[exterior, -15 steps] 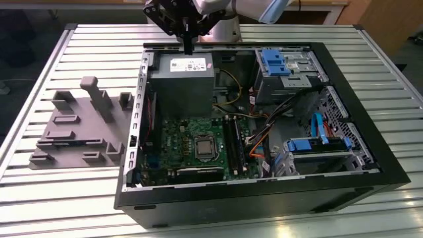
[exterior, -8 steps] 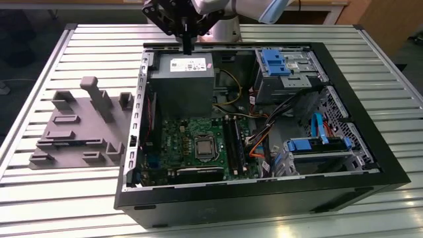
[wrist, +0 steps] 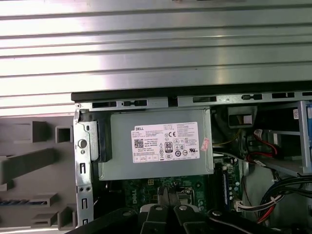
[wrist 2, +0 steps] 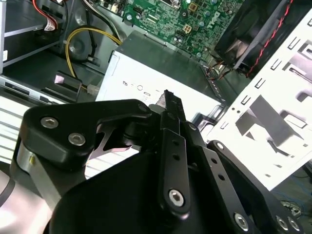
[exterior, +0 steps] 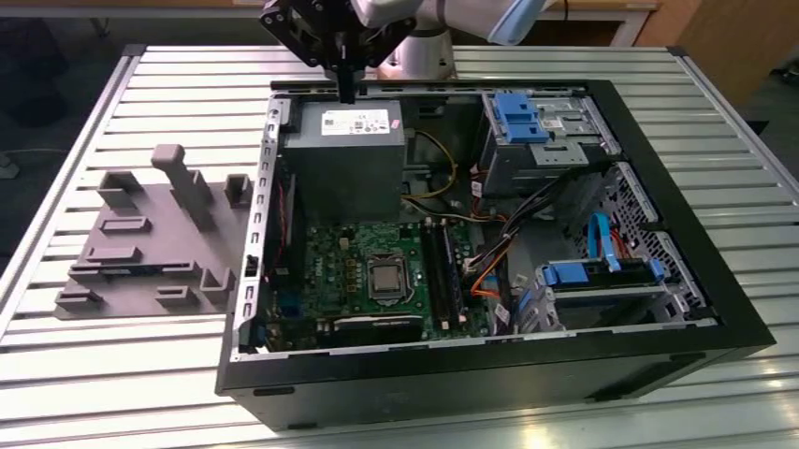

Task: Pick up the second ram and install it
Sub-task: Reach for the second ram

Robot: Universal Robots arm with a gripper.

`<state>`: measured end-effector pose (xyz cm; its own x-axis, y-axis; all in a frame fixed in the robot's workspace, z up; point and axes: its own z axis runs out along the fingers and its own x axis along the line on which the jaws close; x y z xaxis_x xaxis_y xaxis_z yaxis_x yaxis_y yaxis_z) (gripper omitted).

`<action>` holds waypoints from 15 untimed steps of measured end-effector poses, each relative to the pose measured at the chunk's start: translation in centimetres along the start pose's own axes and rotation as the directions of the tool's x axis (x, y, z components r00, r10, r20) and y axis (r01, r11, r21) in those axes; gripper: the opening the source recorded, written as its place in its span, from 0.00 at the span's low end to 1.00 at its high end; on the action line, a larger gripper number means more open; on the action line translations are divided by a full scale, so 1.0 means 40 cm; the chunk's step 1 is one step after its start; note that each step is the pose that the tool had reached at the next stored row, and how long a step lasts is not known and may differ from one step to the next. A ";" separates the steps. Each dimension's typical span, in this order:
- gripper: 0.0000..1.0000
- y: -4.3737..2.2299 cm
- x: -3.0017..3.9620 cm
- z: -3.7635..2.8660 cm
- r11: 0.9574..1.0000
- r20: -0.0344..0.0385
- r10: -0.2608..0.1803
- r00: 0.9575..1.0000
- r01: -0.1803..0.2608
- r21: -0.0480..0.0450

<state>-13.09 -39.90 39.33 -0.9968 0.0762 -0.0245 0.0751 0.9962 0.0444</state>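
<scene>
- Here, toward the near edge of the tabletop [exterior: 125,374], on the exterior view's left, a grey fixture block [exterior: 163,234] stands just beside the open computer case [exterior: 500,379].
- A thin dark strip with bluish marks sits in one of the block's near slots. I take it to be the second ram [exterior: 123,269]. In the first wrist view the second ram [wrist: 24,201] shows edge-on as a dashed blue-black line.
- By my judgement the stick is light and stiff but fragile. It is a thin board whose chips and contact edge should not be pinched or scraped. The best hold is probably across its thickness on the free long edge, near the middle so it does not tip.
- Inside the case lies the green motherboard [exterior: 350,271], with the long black memory slots [exterior: 437,271] beside the processor socket. I cannot tell whether any slot is filled.
- Farther back sits the grey power supply [exterior: 343,159] with its white label.
- Farthest, over the power supply's far edge near the tabletop's far edge, hangs the gripper [exterior: 346,94]. In both wrist views the gripper [wrist 2: 168,95] [wrist: 167,195] has its jaws drawn together with nothing visible between them.
- The ram is therefore well apart from the jaws. It lies off to the exterior view's left, closer to the near edge, and outside the case.
</scene>
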 end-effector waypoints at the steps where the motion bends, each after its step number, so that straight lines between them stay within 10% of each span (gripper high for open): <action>1: 0.11 0.000 0.002 0.000 1.000 0.000 0.000 1.000 0.000 0.000; 15: 0.11 -0.002 0.028 0.000 1.000 0.000 0.000 1.000 0.000 0.000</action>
<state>-14.23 -39.89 39.30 -0.9968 0.0762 -0.0245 0.0751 0.9962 0.0444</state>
